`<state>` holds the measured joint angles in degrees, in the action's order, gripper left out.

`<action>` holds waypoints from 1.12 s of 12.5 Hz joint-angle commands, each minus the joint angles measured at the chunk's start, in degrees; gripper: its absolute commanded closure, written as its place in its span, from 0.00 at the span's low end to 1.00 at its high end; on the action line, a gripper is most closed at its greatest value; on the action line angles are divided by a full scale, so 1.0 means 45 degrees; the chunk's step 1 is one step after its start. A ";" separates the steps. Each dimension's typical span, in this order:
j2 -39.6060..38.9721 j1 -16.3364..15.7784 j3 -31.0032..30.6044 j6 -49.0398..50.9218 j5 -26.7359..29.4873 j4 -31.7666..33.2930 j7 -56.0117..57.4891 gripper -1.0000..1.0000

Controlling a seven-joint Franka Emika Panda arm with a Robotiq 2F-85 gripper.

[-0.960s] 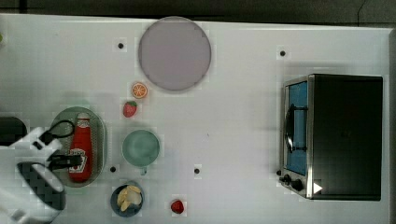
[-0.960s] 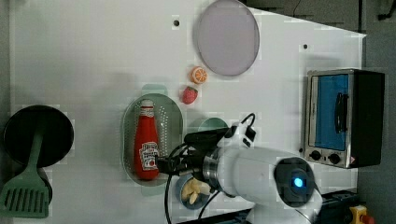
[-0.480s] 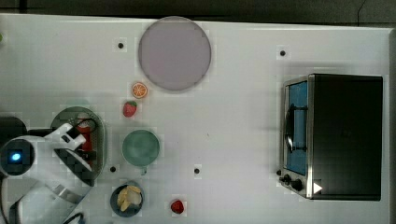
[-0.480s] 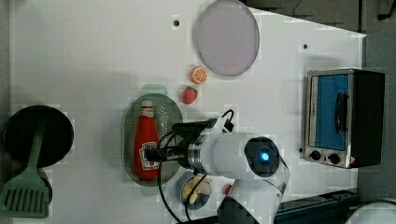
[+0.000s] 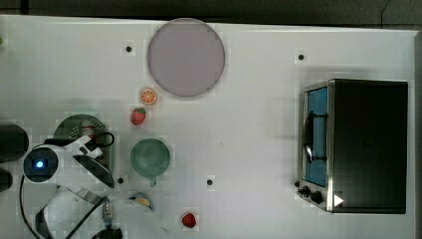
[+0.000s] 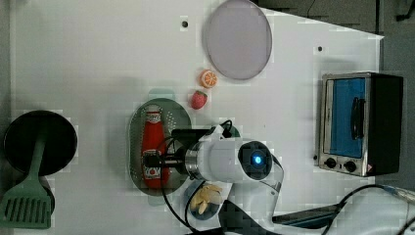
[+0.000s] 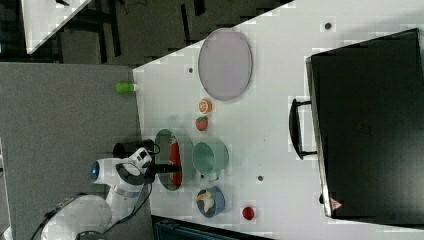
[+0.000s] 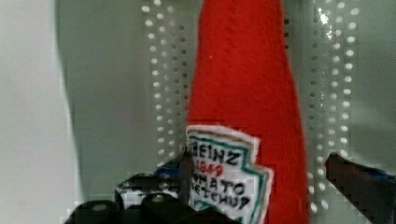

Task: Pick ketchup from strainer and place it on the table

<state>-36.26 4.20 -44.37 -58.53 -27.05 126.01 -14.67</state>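
ketchup (image 6: 152, 147) x1 | strainer (image 6: 135, 147) x1 | strawberries (image 5: 139, 116) x2 | bowls (image 5: 149, 157) x2 | plate (image 5: 185, 57) x1

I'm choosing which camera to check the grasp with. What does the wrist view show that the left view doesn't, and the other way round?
The wrist view alone shows the gripper open, one finger either side of the ketchup, and the label's print and the strainer holes up close. The left view alone shows the whole scene: the ketchup lying lengthwise in the strainer, the table, the plate, the strawberry, the orange slice and the oven. Both show the ketchup lying in the strainer.
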 commanded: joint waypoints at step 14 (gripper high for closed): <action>0.3921 0.1559 -0.2262 0.4140 0.4475 -0.2598 -0.0587 0.41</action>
<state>-19.22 8.60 -53.97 -40.99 -7.93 116.27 -15.96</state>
